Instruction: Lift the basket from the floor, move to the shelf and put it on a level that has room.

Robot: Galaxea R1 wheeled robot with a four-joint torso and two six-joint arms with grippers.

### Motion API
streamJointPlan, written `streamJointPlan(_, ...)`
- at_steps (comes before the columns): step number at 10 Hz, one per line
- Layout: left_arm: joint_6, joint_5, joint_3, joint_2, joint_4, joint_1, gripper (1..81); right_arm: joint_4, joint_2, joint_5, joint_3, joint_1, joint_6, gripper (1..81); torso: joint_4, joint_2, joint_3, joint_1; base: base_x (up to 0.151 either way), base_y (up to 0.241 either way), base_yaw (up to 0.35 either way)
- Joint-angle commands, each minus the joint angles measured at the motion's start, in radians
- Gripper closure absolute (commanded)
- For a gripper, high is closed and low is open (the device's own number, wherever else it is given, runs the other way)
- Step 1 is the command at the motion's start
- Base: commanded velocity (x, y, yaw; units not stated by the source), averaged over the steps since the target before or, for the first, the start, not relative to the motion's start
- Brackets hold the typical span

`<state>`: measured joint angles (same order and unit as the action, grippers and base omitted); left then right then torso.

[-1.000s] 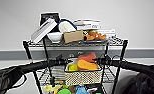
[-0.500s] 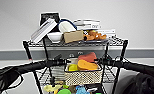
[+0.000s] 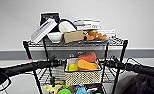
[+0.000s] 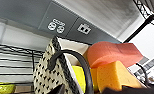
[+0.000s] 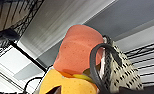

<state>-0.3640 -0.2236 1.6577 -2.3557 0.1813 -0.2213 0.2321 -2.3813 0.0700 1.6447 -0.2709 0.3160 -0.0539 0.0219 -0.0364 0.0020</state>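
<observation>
The cream-white woven basket [image 3: 83,76] with orange and yellow soft items sits between my two arms, inside the black-posted wire shelf [image 3: 123,50]. It is at the level [image 3: 46,75] second from the top; it rests on the wire. My left gripper [image 3: 62,63] is at its left end and my right gripper [image 3: 105,63] at its right end, each open beside a black handle loop. The left wrist view shows the basket [image 4: 46,72] and its handle [image 4: 79,60] close up. The right wrist view shows the basket [image 5: 120,72] and the other handle [image 5: 95,65].
The top tier carries books [image 3: 43,30], a white bowl [image 3: 54,36], a brown cardboard box [image 3: 73,36] and orange items [image 3: 94,35]. Colourful toys [image 3: 64,89] lie on the lower tier. A white wall with a grey band and sockets [image 3: 75,53] stands right behind the rack.
</observation>
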Motion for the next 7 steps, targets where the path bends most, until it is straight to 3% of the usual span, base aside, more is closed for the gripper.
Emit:
streamJointPlan(1, 0.007, 0.013, -0.143, 0.125, -0.023, 0.133, 1.0, 0.007, 0.142, -0.075, -0.166, 0.083, 0.002, 1.0, 0.000, 0.000, 0.000, 0.000, 0.000, 0.000, 0.000)
streamJointPlan(4, 0.007, 0.089, -0.318, 0.269, -0.039, 0.061, 1.0, 0.001, 0.285, -0.124, -0.309, -0.009, -0.003, 1.0, 0.000, 0.000, 0.000, 0.000, 0.000, 0.000, 0.000)
streamJointPlan(7, 0.007, 0.158, -0.467, 0.395, -0.071, -0.057, 1.0, 0.001, 0.362, -0.124, -0.362, -0.118, -0.012, 1.0, 0.000, 0.000, 0.000, 0.000, 0.000, 0.000, 0.000)
